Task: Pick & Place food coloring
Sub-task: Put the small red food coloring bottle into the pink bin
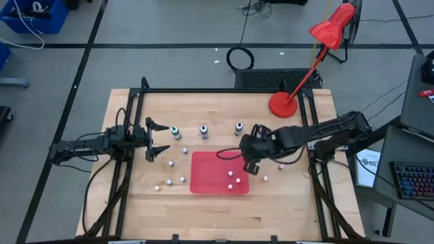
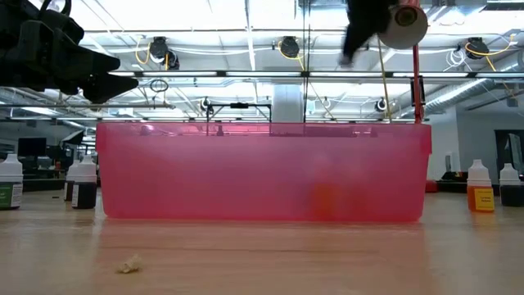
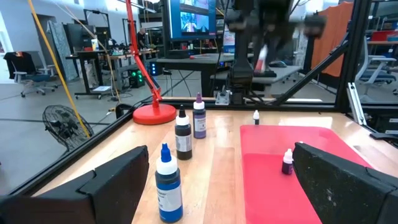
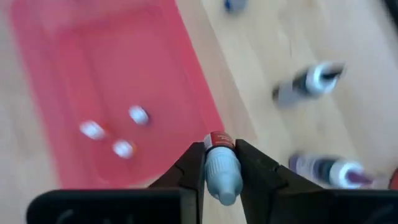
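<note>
A grey floor [image 1: 169,27] crossed by dark lines is seen around the wooden table [image 1: 203,203]. A blue bin [image 1: 34,15] is placed far left; a keyboard [image 1: 412,180] is seen right.

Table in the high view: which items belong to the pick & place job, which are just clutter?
Job:
- food coloring bottles standing
- bottle with red label, held in right hand
- bottles inside red bin
- red bin

Lying about:
- red desk lamp
- keyboard
- blue crate
</note>
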### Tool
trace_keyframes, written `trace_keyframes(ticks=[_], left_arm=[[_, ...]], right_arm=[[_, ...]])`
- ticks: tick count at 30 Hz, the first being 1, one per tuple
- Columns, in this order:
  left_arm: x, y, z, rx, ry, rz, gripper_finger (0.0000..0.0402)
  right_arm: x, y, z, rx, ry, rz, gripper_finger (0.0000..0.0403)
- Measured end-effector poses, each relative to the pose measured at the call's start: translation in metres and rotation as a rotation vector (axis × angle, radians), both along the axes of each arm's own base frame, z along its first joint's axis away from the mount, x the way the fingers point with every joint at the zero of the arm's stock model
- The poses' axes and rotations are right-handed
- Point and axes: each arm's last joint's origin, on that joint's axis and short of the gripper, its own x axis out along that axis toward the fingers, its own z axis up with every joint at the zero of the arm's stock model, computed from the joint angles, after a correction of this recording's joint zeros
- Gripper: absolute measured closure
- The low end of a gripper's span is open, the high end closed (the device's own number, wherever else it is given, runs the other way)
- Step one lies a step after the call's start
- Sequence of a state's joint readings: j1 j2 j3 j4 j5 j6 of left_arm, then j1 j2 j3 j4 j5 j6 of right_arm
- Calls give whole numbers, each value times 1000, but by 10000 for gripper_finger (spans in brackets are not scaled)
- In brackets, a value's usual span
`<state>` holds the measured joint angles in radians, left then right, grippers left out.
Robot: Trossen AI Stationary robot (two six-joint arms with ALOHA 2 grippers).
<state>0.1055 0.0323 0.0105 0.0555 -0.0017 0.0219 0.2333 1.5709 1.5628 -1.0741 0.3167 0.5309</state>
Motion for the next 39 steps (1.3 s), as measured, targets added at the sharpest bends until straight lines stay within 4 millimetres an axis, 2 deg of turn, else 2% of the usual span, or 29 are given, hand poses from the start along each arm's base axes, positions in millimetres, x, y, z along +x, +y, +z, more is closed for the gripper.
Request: trace_keyframes(ticks=[4,8,10,15,19,23,31,39], left_arm=[[0,0,0,0,0,0,9],[0,0,0,0,-1,0,9],[0,0,0,0,0,0,9],[0,0,0,0,0,0,9],[0,0,0,0,0,0,9],[0,0,0,0,0,0,9],[0,0,0,0,0,0,9],[0,0,0,0,0,0,9]], right_arm=[[19,4,24,-21,-26,50,349],[45,11,24,-60,61,113,349],[57,14,9,-80,147,146,349],[76,19,-43,-25,343,227,349],[82,17,-83,27,417,251,349],[81,9,-112,105,422,248,349],[76,5,-148,153,407,246,349],[73,5,-162,176,391,254,349]])
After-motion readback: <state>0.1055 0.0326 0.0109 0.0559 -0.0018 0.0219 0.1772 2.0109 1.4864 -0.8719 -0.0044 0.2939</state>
